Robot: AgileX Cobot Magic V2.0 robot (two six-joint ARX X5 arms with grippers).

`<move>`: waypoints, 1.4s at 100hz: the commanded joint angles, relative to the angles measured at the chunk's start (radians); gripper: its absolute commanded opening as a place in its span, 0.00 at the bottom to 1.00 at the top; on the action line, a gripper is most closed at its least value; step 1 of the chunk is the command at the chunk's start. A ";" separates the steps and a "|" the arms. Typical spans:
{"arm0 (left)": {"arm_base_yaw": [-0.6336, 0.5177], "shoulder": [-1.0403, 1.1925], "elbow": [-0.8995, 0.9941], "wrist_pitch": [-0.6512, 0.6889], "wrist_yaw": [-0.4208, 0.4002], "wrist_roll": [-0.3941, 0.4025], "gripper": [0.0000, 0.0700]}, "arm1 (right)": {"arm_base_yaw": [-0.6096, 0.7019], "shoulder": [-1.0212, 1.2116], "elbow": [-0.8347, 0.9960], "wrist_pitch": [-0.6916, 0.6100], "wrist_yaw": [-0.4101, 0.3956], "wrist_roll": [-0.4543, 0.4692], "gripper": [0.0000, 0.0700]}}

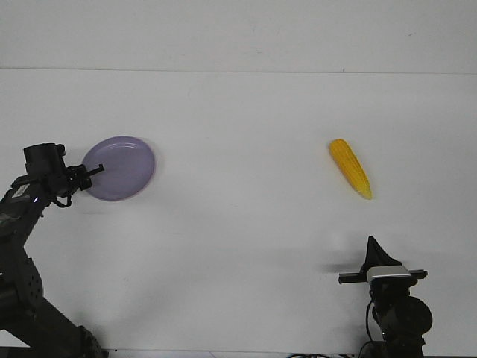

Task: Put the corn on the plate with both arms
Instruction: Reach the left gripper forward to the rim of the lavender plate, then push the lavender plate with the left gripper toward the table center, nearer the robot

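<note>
Near the left edge of the table (238, 246) we see our left gripper (95, 171) reaching in from the side, its fingers pinching the near-left rim of the plate (123, 165). The lavender plate rides a little tilted, its held side seeming to sit higher — so we judge it to be gripped rather than merely touched. The hold is at the very rim, which is thin purchase; if we carry the plate toward the middle of the table, we should move slowly and keep it level, since a quick swing could twist it out of the fingers.

Moving right, the broad middle of the table lies between plate and cob, and the two are well apart. The corn (351, 168) lies flat toward the right side, slantwise, its pointed end aimed at the near-right corner and its blunt end toward the far edge.

Nearer the front edge, our right gripper (371, 245) points up at the corn but is apart from it. Its fingers look pressed together into one black tip, holding nothing. We would spread them before descending, turn the wrist so they span the cob across its thick middle, not along it — the tapered tip would slip.
</note>
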 commanded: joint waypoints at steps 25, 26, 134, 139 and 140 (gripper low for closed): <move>-0.031 -0.234 0.021 -0.113 0.217 -0.024 0.01 | 0.001 -0.001 -0.003 0.010 0.000 0.013 0.01; -0.035 -0.245 0.021 -0.119 0.219 -0.024 0.01 | 0.001 -0.001 -0.003 0.010 0.000 0.013 0.00; -0.866 -0.328 -0.381 0.031 0.110 -0.193 0.01 | 0.001 -0.001 -0.003 0.010 0.000 0.013 0.00; -0.873 -0.314 -0.381 0.029 0.098 -0.186 0.01 | 0.001 -0.001 -0.003 0.010 0.000 0.013 0.00; -0.874 -0.312 -0.381 0.029 0.096 -0.186 0.01 | 0.001 -0.001 -0.003 0.010 0.000 0.013 0.01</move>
